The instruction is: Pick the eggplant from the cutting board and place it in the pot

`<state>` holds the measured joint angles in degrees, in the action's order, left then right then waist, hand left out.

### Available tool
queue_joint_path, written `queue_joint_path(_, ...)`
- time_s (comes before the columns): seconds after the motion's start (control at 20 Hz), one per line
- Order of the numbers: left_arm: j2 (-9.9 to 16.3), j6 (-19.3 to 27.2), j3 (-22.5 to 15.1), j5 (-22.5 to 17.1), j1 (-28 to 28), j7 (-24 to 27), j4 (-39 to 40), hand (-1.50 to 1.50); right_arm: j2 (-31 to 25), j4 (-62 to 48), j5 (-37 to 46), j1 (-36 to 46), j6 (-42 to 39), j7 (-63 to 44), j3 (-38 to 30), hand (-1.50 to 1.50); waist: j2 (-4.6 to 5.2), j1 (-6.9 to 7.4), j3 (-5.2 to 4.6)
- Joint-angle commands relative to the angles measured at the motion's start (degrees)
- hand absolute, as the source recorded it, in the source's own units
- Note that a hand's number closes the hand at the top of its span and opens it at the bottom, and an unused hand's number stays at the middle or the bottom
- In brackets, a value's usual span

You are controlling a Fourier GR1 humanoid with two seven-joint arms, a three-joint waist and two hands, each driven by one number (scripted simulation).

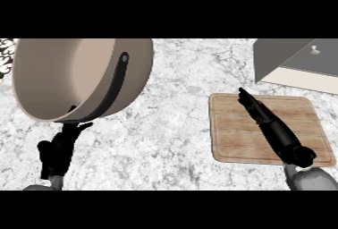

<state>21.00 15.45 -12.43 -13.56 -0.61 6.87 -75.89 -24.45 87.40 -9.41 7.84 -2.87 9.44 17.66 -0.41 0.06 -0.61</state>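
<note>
A wooden cutting board (238,143) lies on the counter at the right. My right hand (285,139) reaches across it toward the upper left. A dark, slim, pointed shape with a reddish glint, the eggplant (249,99), sticks out past the hand's far end, its tip just over the board's back edge. Hand and eggplant merge in colour, so the hold is unclear. A big beige pot (49,76) with a dark handle fills the upper left. My left hand (58,152) rests open at the lower left, fingertips just below the pot's rim.
A grey box with a small knob (297,62) stands at the back right, beyond the board. A patterned object (5,56) shows at the left edge. Marble counter (171,134) stretches between the pot and the board.
</note>
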Motion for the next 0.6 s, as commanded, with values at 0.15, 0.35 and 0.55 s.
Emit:
queue_joint_path(0.15, -2.09, -7.95, -4.40, -4.39, -4.24, -7.37, -7.59, 0.00, -7.62, -13.15, 2.95, 9.32, 1.91, -3.73, -10.52, -1.50, 0.81, 1.06, 0.72)
queue_joint_path(0.35, -4.81, -9.73, -6.98, -6.31, -2.83, -7.71, -7.68, 0.00, -21.04, -21.64, 18.32, 6.23, 8.58, -14.92, -8.78, -1.50, 2.15, -0.38, -0.23)
queue_joint_path(0.55, -5.19, -11.85, -9.09, -8.14, -3.93, -12.97, -10.67, 0.00, -17.49, -29.70, 25.88, 12.11, 12.73, -20.90, -4.54, -1.50, 1.22, 2.65, 0.64)
